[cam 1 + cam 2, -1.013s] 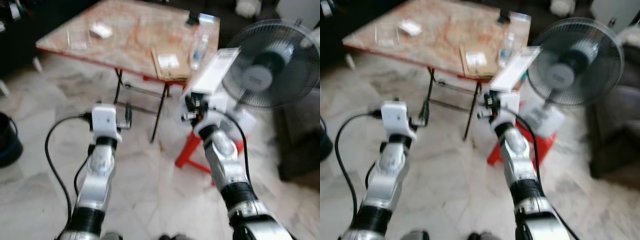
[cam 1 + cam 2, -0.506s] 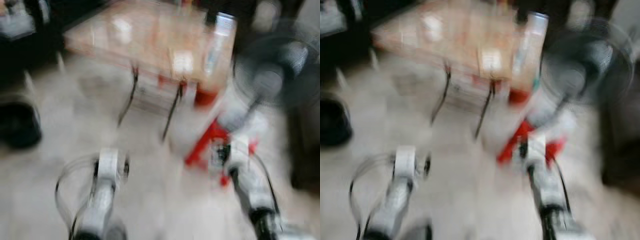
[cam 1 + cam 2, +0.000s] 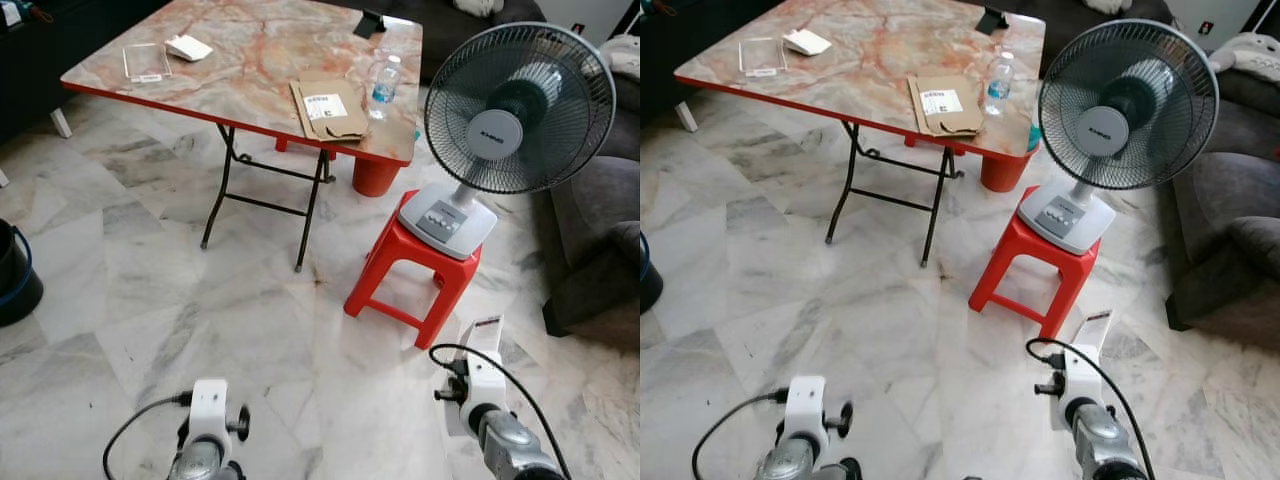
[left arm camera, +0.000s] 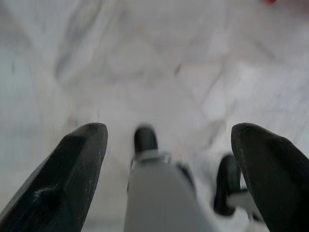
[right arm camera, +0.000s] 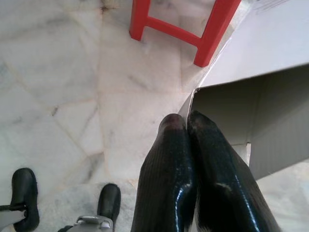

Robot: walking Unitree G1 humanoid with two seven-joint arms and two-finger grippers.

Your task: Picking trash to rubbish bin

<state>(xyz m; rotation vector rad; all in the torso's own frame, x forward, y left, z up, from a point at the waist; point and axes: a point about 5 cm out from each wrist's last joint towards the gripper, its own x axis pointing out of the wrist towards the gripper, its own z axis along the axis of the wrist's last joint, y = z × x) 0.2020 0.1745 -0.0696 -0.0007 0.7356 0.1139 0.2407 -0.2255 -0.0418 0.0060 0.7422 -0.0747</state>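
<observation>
Low on the right, near the red stool (image 3: pixel 412 282), the right gripper (image 5: pixel 186 126) pinches a white box (image 5: pixel 263 58) by one thin flap. It looks light, stiff, easily creased; that edge hold should do. The left gripper (image 4: pixel 169 140) hangs spread over bare floor (image 3: pixel 150 300).

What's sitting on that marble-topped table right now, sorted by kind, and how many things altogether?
Brown cardboard packet: 1
Plastic water bottle: 1
Clear flat plastic sheet: 1
Small white packet: 1
Small dark object at the far edge: 1
Total: 5
</observation>
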